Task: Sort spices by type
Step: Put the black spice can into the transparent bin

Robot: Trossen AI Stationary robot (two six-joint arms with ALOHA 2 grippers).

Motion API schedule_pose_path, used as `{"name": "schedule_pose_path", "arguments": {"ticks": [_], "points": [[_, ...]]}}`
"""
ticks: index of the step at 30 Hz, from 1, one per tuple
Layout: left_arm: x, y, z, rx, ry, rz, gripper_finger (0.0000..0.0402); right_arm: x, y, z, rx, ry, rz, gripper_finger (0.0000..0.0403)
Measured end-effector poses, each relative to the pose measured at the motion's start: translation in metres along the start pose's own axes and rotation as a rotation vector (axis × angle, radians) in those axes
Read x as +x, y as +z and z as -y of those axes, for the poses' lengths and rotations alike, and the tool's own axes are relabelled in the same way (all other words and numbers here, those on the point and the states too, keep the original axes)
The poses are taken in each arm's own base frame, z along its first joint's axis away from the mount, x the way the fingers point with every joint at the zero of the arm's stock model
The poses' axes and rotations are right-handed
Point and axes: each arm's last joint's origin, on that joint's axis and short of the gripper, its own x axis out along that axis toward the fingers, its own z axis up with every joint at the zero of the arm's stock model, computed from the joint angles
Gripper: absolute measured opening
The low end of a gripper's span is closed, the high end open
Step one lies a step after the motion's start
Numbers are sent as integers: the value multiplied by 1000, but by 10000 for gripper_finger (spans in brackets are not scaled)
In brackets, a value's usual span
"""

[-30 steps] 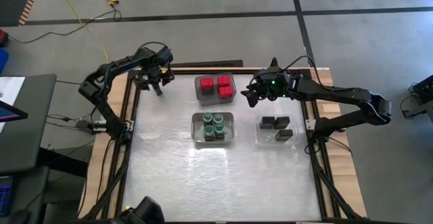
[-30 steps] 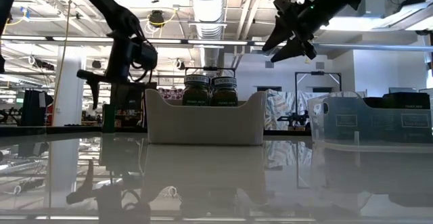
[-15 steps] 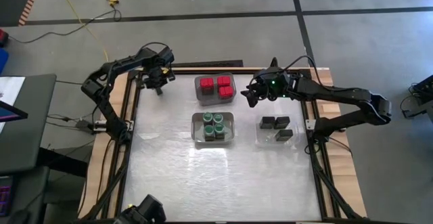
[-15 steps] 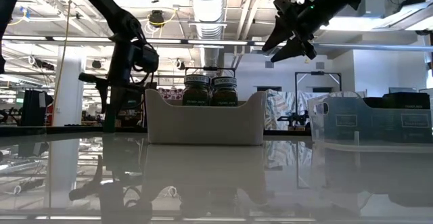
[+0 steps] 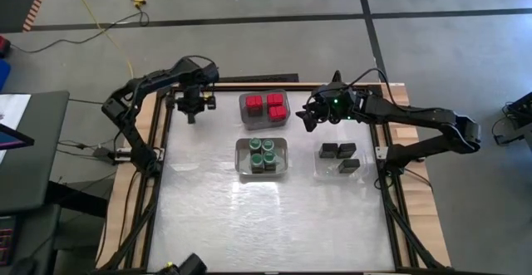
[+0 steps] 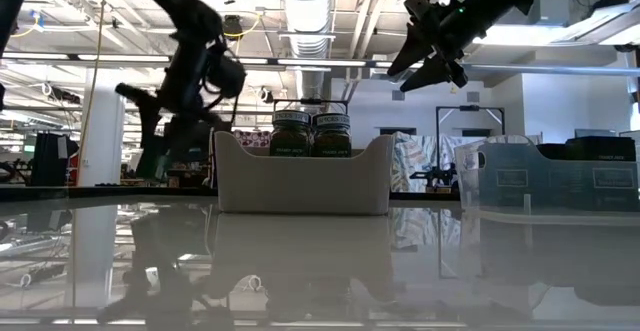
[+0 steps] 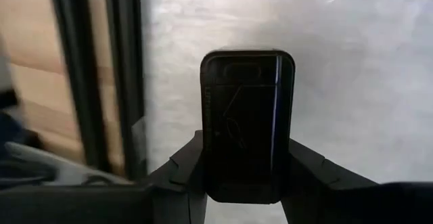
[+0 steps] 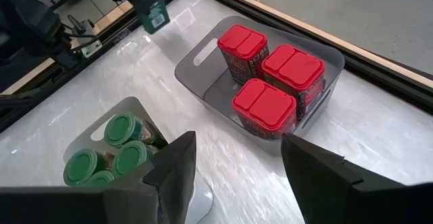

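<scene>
Three red-topped square containers (image 8: 274, 82) in the far grey bin (image 5: 246, 100). Four round green-lidded jars (image 5: 263, 154) in the middle bin (image 5: 241, 169). Three dark rectangular tins (image 5: 339, 155) in the right-hand bin (image 5: 318, 172). One more dark tin (image 7: 247, 122) clamped by the left gripper (image 7: 245, 173). Eleven small containers counted in all, three bins, two arms.

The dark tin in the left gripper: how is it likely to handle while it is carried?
The dark tin looks rigid: the left gripper is clamped on its flat sides with no visible dent. Its glossy face suggests it may be slippery, so it could slide down. Being flat-sided, it probably won't roll when set down, though its tall narrow shape might tip.
</scene>
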Motion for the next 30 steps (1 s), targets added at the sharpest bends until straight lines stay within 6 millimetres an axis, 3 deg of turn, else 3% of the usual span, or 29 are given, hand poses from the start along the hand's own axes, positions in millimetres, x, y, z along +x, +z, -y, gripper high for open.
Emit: {"name": "schedule_pose_path", "arguments": {"ticks": [7, 15, 22, 30], "points": [[-51, -46, 2, 179, -114, 126, 130, 0, 1, 0, 0, 3, 6, 244], [-117, -103, -6, 404, -446, 377, 130, 0, 1, 0, 0, 5, 11, 244], [-160, -155, 30, 744, -743, 624, 130, 0, 1, 0, 1, 4, 11, 244], [-177, -220, 79, 1114, -792, 644, 130, 0, 1, 0, 1, 4, 10, 244]]}}
